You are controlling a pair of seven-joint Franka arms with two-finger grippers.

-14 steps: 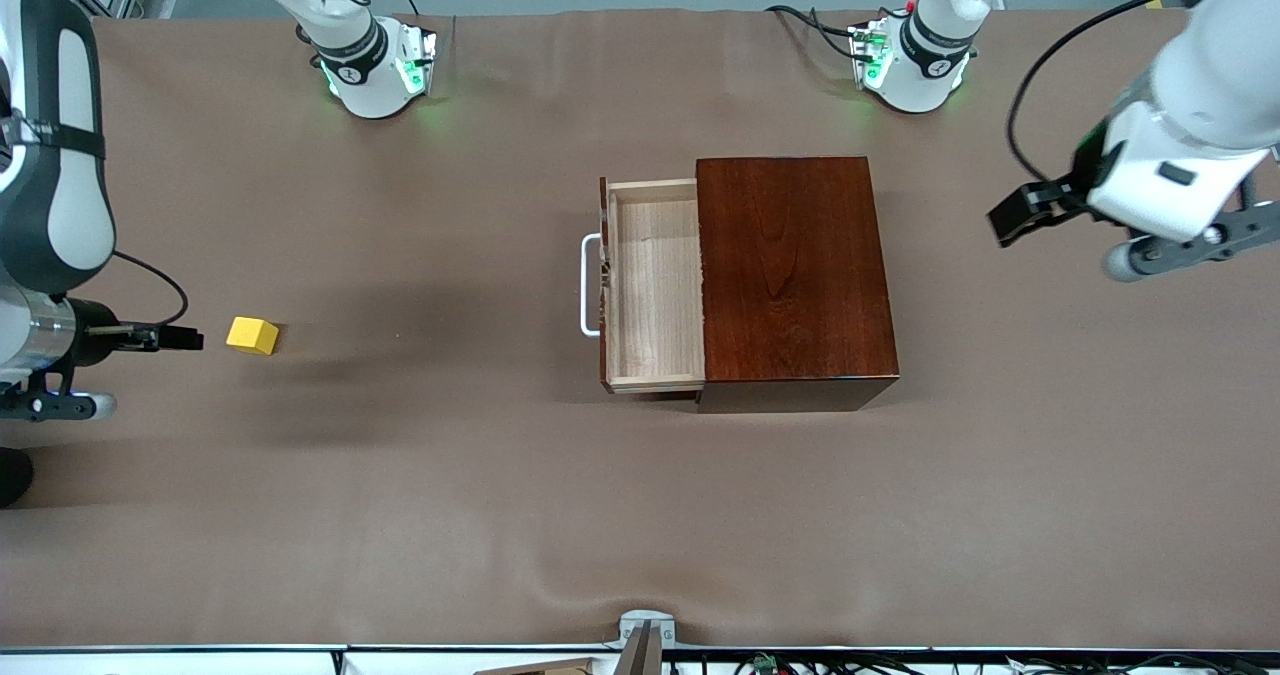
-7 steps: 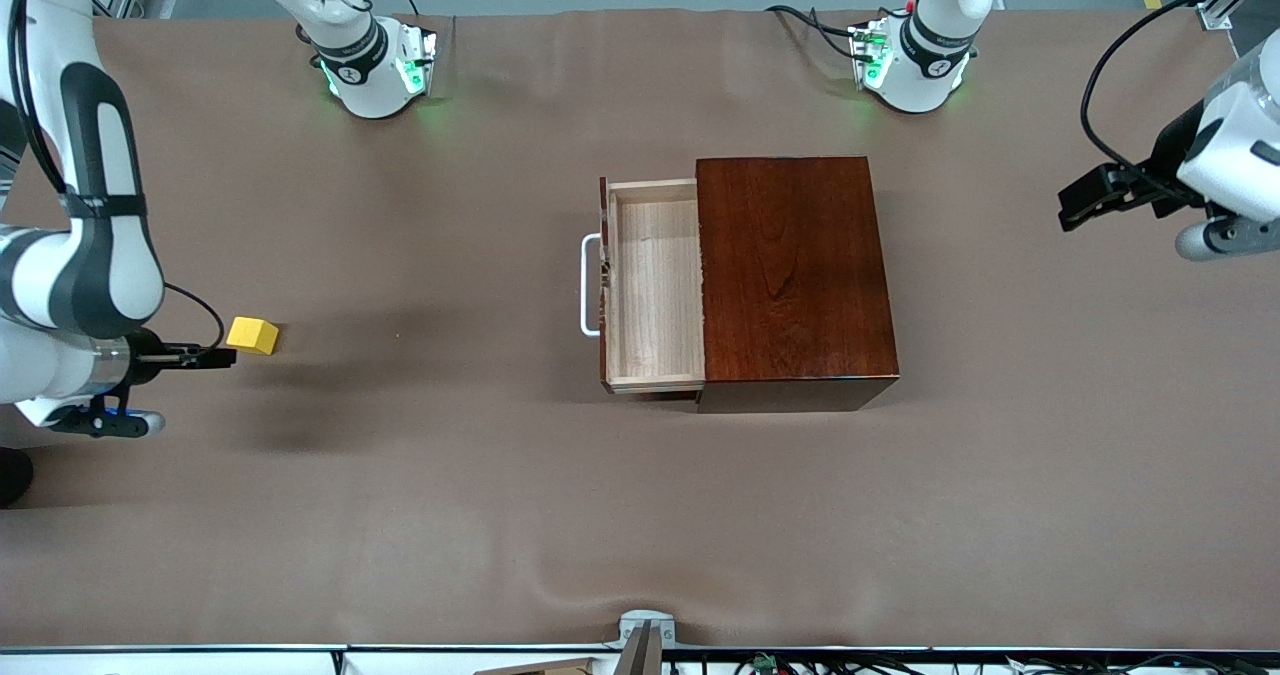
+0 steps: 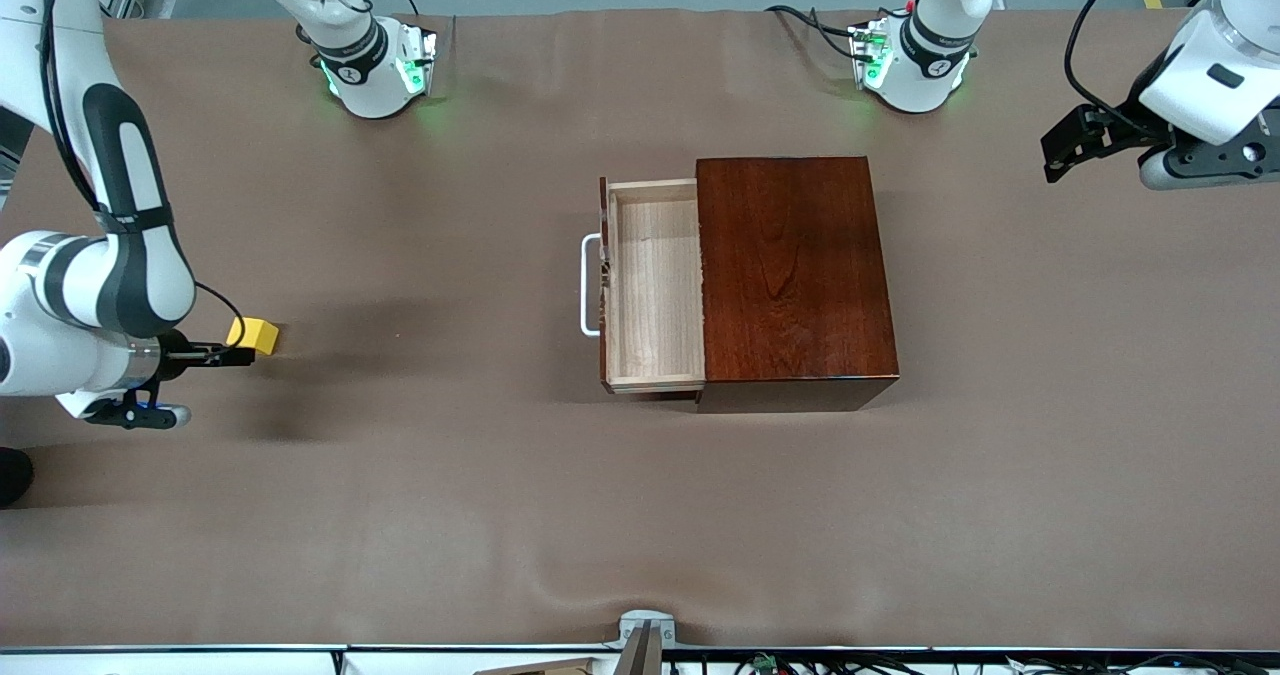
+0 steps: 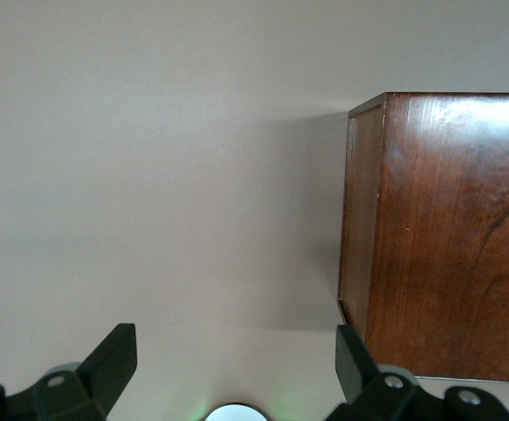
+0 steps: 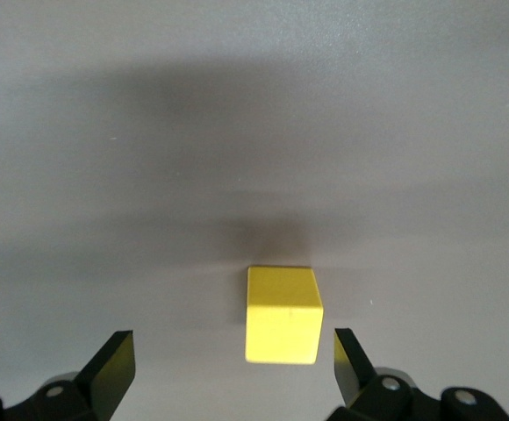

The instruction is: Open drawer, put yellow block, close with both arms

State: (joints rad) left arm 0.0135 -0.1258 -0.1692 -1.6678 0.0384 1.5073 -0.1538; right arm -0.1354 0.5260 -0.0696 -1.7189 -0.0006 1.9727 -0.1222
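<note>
Two white jointed robot arms work a brown-covered worktop (image 3: 400,515), their green-lit bases along its top edge. At the right arm's end, the right arm's black two-finger gripper (image 3: 235,356) sits low beside the small bright yellow cube (image 3: 252,335), which rests on the worktop well apart from the wooden box. The right wrist view shows the jaws spread wide and released, one black fingertip (image 5: 114,364) on each side of the yellow cube (image 5: 281,314), which lies between them but ahead of the tips; nothing is grasped.

At mid-worktop, the pale light-wood drawer (image 3: 655,285) stands pulled out of the glossy dark mahogany box (image 3: 795,275), its tray bare inside, its dark reddish front and white U-shaped bar handle (image 3: 588,285) facing the right arm's end of the worktop.

At the left arm's end, the left arm's black two-finger gripper (image 3: 1075,140) hangs in the air over bare worktop, well apart from the mahogany box. In the left wrist view its jaws stand wide and released, holding nothing, with a corner of the mahogany box (image 4: 439,237) showing ahead of the black fingertips (image 4: 114,355).
</note>
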